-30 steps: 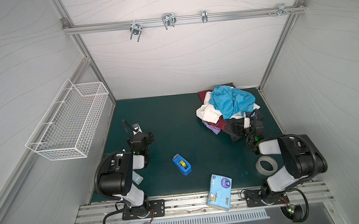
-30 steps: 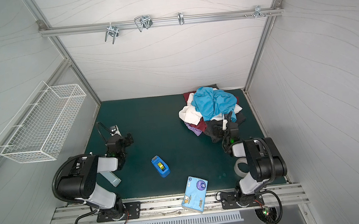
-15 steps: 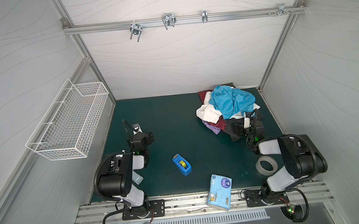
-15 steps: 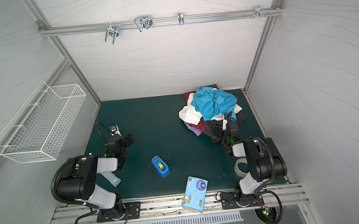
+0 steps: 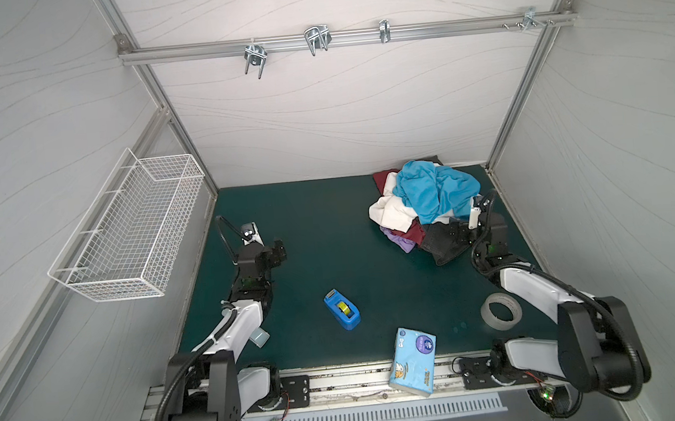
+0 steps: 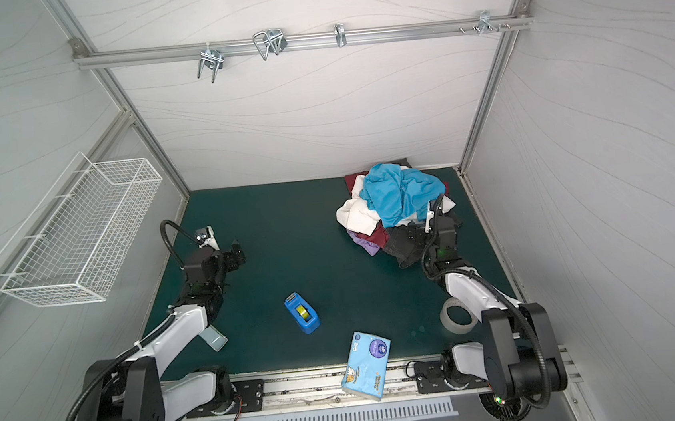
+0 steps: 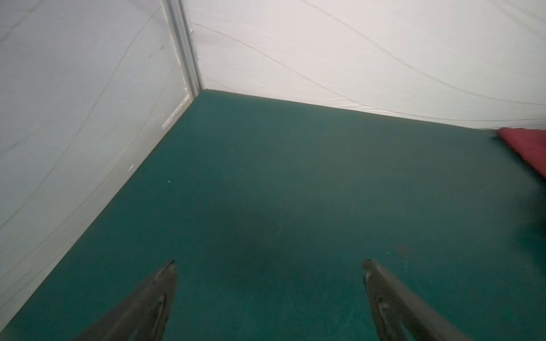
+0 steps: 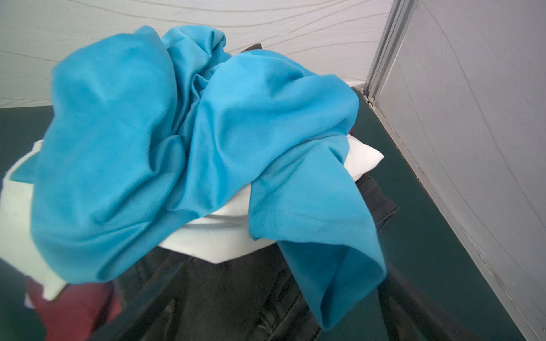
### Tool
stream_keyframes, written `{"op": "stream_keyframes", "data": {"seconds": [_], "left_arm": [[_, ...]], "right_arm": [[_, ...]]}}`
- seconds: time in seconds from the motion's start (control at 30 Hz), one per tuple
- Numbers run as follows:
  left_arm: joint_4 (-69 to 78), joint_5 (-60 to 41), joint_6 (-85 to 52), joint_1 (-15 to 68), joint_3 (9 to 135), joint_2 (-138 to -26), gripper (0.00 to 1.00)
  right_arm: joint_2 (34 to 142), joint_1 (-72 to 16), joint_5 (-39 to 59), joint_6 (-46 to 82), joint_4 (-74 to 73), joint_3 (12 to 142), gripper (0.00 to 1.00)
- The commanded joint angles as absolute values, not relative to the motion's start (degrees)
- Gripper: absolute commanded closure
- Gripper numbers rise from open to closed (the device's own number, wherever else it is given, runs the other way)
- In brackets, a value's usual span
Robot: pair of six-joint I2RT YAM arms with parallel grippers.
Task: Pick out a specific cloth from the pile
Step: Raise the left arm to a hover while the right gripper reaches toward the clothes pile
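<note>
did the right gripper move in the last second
Yes: the right gripper moved a little, still at the pile, slightly wider gap to the tape roll.

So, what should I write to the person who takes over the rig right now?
Left gripper: open, empty, over bare mat, away from the pile.
Right gripper: open, empty, at the pile's near edge, over the black garment.
Cloth: in the pile, mostly under the blue garment.
Done: nothing picked yet.
To do: grasp the cloth, pull it out.

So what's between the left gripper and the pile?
Nothing: only bare green mat separates the left gripper from the pile, as both top views show.
</note>
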State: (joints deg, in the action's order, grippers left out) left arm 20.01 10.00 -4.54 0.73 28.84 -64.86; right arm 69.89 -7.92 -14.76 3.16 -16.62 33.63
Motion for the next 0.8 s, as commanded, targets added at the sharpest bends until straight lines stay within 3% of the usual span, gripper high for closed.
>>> {"op": "stream_keyframes", "data": {"seconds": [0.0,0.13,0.27,0.43,0.63,0.77], "left_arm": [[7.3,-3.6,-7.1,0.4,35.7,-58.7,0.01],[0.4,-24.1,-10.0,0.4,41.2,-54.8,0.01],[-4.8,-46.4,-8.7,1.0,44.3,-54.4,0.01],[-3.0,-54.7,-6.3,4.1,42.8,-55.4,0.01],[-3.5,-60.4,-4.7,4.9,43.3,-59.9,0.01],[-4.0,-61.5,-3.4,5.2,43.2,-61.7,0.01]], "right_arm": [[66.2,-8.6,-15.7,5.2,0.2,38.8,0.01],[64.7,-8.6,-15.4,8.3,11.2,46.4,0.01],[67.1,-7.4,-6.1,9.4,19.3,54.3,0.01],[73.5,-7.8,5.5,9.2,28.8,64.9,0.01],[79.2,-18.3,-0.4,5.1,31.0,70.5,0.05],[86.2,-23.7,-2.0,2.9,33.5,75.7,0.16]]}}
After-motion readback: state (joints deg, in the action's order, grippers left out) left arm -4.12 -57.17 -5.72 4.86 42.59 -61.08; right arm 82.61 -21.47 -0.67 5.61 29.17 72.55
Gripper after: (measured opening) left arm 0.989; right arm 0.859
